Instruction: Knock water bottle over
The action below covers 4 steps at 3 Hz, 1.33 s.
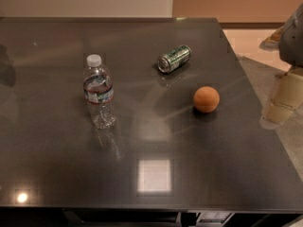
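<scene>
The water bottle stands upright on the left half of the dark table. It is clear ribbed plastic with a white cap and a red, white and blue label band. My gripper is at the far right edge of the view, beyond the table's right edge and well away from the bottle. Only its pale lower part and a grey piece above it show.
A green-and-silver drink can lies on its side at the back middle of the table. An orange ball rests right of centre, between the bottle and the gripper. The table's right edge runs diagonally beside the gripper; light floor lies beyond.
</scene>
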{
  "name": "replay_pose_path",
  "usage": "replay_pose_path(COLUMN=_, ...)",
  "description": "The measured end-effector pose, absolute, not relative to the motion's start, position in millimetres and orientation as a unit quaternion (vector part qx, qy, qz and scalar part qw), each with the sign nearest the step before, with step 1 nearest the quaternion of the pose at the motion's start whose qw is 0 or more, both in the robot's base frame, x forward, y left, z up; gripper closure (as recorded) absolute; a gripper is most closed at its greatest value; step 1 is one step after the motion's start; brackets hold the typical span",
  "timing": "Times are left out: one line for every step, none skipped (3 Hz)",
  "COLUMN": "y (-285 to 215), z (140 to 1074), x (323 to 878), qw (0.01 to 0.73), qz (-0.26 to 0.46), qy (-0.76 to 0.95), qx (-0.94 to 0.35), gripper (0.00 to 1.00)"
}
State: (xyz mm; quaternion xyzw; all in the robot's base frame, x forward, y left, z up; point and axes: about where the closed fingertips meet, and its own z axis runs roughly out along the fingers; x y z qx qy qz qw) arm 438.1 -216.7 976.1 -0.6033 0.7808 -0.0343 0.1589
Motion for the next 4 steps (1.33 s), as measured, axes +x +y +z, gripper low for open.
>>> replay_pose_path(y=-216.3, z=976.8, x=438.3, qw=0.160, qz=-0.035, qy=0.781, qx=-0.603, gripper=0.00)
replay_pose_path(y=-196.9, z=981.1, x=453.0, qw=0.183, qz=-0.018, qy=0.772, qx=-0.608, gripper=0.00)
replay_pose_path(y=-164.3, z=988.2, x=479.1, qw=0.219, qz=0.007, qy=0.754, qx=-0.619, gripper=0.00)
replay_pose_path(y=-125.1, z=994.0, x=503.5, qw=0.260, qz=0.045, qy=0.732, qx=-0.628, gripper=0.00)
